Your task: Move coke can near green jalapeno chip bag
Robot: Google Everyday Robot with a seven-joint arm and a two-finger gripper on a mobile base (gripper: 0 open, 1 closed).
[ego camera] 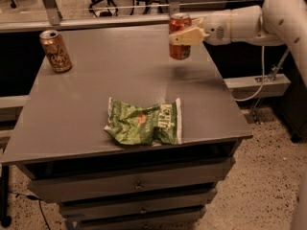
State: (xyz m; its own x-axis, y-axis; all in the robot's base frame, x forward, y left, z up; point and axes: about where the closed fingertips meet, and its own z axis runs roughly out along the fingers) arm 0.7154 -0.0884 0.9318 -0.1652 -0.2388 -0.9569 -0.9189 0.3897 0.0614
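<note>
Spanning most of the view, grey tabletop (86, 95) sits on a drawer unit (139, 188). White arm (240, 25) reaches in from the right. Green jalapeno chip bag (144, 123) lies flat near the front edge. Golden-brown can (56, 51) stands back left. Pincer (178, 37) is clamped round the coke can (180, 51), upright, lifted off the back right area, well apart from the bag.

No legible lettering on coke can (180, 51) in hand (182, 36) above table (86, 104), far right.
</note>
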